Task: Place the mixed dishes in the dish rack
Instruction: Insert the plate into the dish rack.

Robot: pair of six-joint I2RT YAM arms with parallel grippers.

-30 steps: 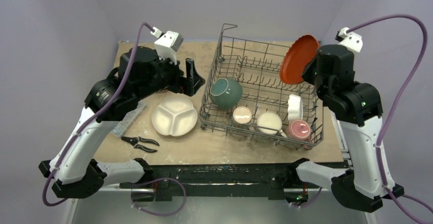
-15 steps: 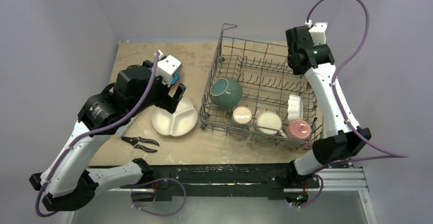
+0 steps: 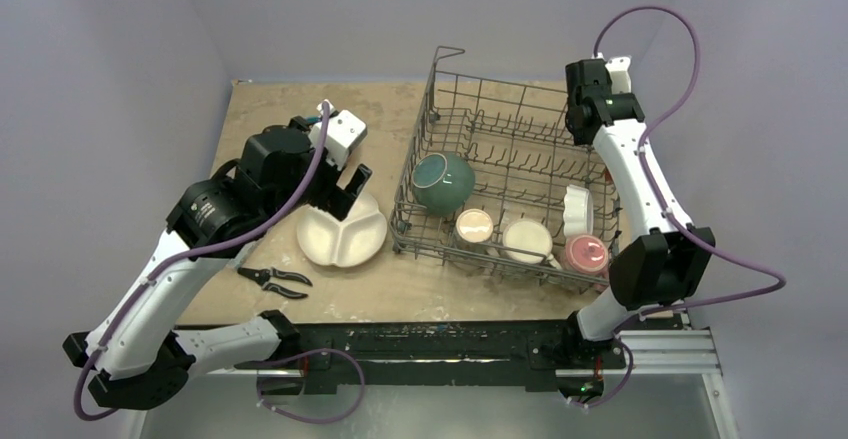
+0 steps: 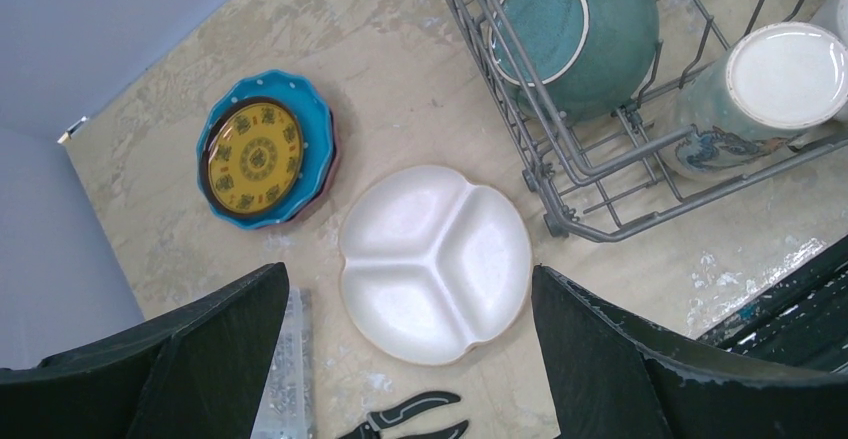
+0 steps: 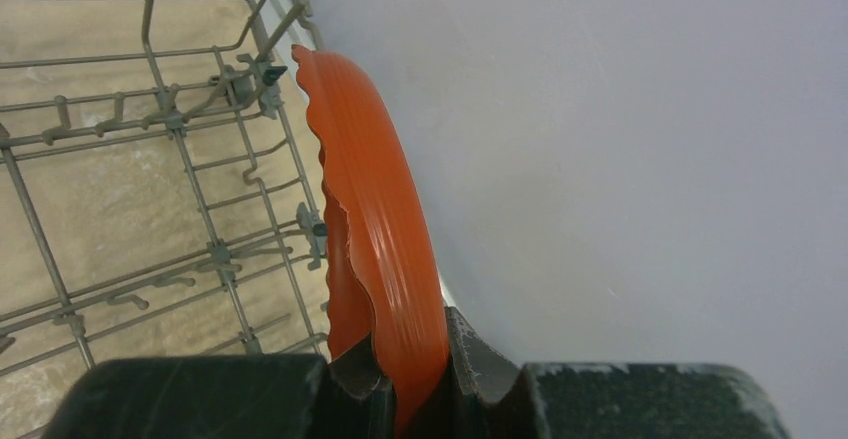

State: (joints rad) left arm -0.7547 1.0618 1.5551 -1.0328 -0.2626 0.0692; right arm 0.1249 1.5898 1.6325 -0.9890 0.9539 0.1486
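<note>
The right gripper [image 5: 408, 364] is clamped on the orange plate [image 5: 372, 219]. Its two fingers [image 5: 482, 367] pinch the rim from either side, so the plate stands on edge and rises straight out from the hand. The plate is a glossy plain orange with a wavy, scalloped rim and fine ridges running round the face that shows. It is up at the far right corner of the rack [image 5: 245, 79], just beside the side wires, with the room's wall [image 5: 650, 159] near its other face. Whether it is inside or outside the wires cannot be told. In the overhead view the arm hides it.

The left gripper [image 4: 405, 277] is spread wide and holds nothing. It hangs over the white divided plate [image 4: 435, 264], which shows between the two fingers [image 4: 215, 354] without touching them. That plate lies flat on the table [image 3: 260, 99], just beside the near left corner of the rack. It is cream-white, with three rounded lobes and three compartments. Farther off lies a blue plate [image 4: 265, 149] with a yellow patterned centre, stacked on another plate whose dark reddish edge peeks out. Pliers [image 4: 410, 424] lie on the near side of the white plate.

In the rack, a teal bowl [image 3: 443, 181] rests on its side at the left. Along the near wall sit a patterned mug [image 4: 770, 89], a cream mug [image 3: 527, 241], a reddish mug [image 3: 585, 254] and a small white bowl [image 3: 577, 209].
</note>
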